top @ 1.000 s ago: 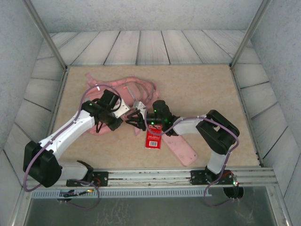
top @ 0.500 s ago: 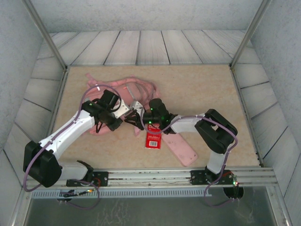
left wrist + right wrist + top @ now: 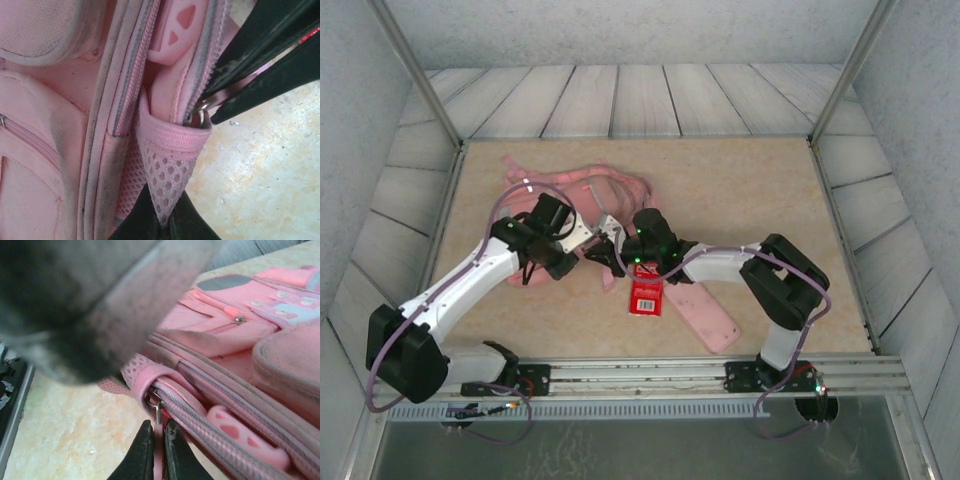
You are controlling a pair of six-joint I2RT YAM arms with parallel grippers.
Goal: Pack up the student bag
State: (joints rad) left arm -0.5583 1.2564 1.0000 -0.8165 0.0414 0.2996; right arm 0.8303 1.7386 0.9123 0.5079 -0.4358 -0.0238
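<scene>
Student bag (image 3: 590, 185): left jaws pinch mesh corner (image 3: 167, 175), right jaws pinch zipper pull (image 3: 157, 407).

Student bag (image 3: 590, 185) sits far-left on the table (image 3: 750, 190), flat packet (image 3: 646, 297) nearer and right of it, pencil case (image 3: 710, 318) just right of the packet.

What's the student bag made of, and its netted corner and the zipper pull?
The student bag looks like soft matte woven fabric, with stitched seams. Its netted corner is open-holed mesh textile. The zipper pull is probably metal: silvery glint.

Right hand (image 3: 158, 427) — seemingly on zipper pull (image 3: 157, 409)
</scene>
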